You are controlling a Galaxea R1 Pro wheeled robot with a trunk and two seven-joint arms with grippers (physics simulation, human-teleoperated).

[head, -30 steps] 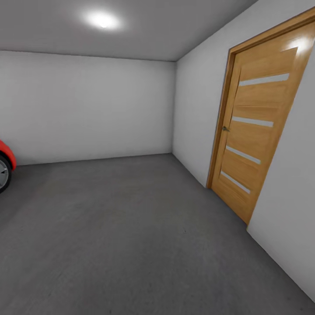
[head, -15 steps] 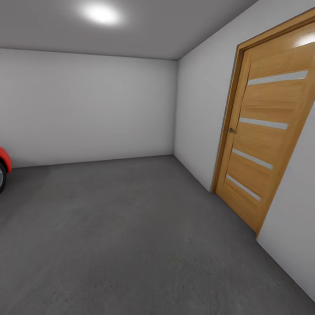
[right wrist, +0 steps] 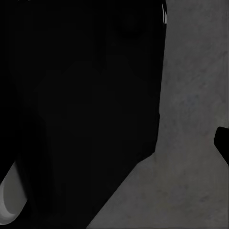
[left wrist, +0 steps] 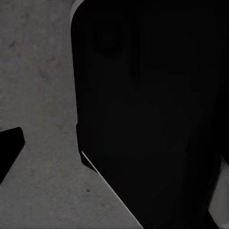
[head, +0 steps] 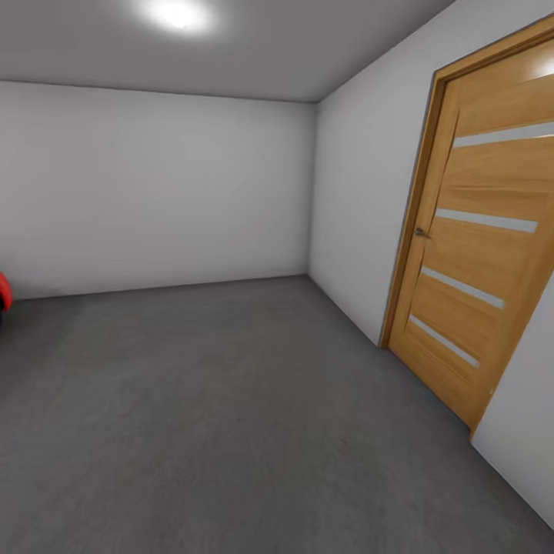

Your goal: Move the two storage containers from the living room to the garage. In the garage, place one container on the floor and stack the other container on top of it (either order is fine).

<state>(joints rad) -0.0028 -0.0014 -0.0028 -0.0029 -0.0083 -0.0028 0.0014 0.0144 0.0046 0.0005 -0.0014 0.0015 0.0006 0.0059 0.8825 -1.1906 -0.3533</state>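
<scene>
I am in the garage, a bare room with grey-white walls (head: 154, 185) and a dark grey concrete floor (head: 215, 415). The two storage containers are out of view. In the left wrist view a large black part of my own body (left wrist: 148, 109) hangs over the concrete, and one dark fingertip (left wrist: 9, 148) pokes in at the picture's edge. The right wrist view is much the same: a black body part (right wrist: 81, 105) above the floor and a dark fingertip (right wrist: 223, 143) at the edge. Neither view reveals how the jaws stand.
A wooden door (head: 485, 246) with pale horizontal strips stands shut in the right wall. A sliver of a red car (head: 3, 291) shows at the far left edge. A ceiling lamp (head: 175, 14) glows above.
The whole head picture has shifted: the door has slid right and grown, and the red car has almost left the picture at the left. That is my camera moving.
</scene>
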